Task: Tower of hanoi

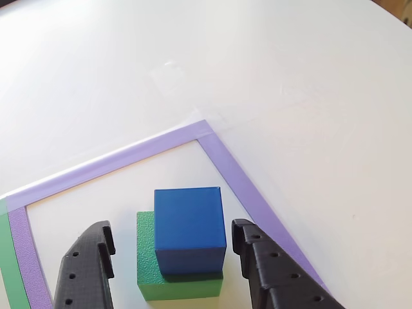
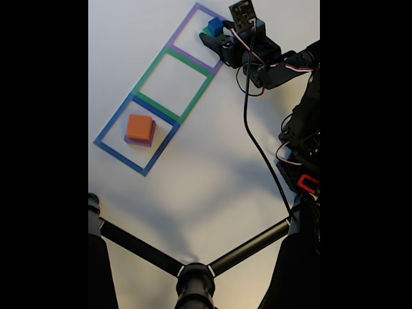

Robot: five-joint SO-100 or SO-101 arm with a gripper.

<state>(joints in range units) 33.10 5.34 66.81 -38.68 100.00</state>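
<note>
Sitting on top of the green block [image 1: 179, 285] is the blue cube [image 1: 189, 225]. I am seeing it in the other view at about 6 o'clock from the middle of the picture. The cube is smaller than the green block, and it is leaning toward the 3 o'clock side of it, so a green strip is showing at 9 o'clock. Both are resting inside the purple tape square [image 1: 225, 161], whose corner is pointing toward 12 o'clock.

I am keeping the gripper [image 1: 172, 244] wide around this stack. One black finger [image 1: 87, 267] is standing at 9 o'clock of the stack and the other at 3 o'clock. Both are apart from the blocks and are gripping nothing.

In the fixed view, the blue cube [image 2: 215, 26] is lying in the purple tape square [image 2: 199, 38] at about 1 o'clock, with the gripper [image 2: 215, 40] just beside it. The green tape square [image 2: 172, 84] is following toward 7 o'clock, then the blue tape square [image 2: 136, 135]. Inside that last one, an orange block [image 2: 139, 127] is sitting on a purple block [image 2: 143, 141]. Everything is resting on the white table [image 2: 212, 180]. A black tripod [image 2: 193, 273] is showing at 6 o'clock.
</note>
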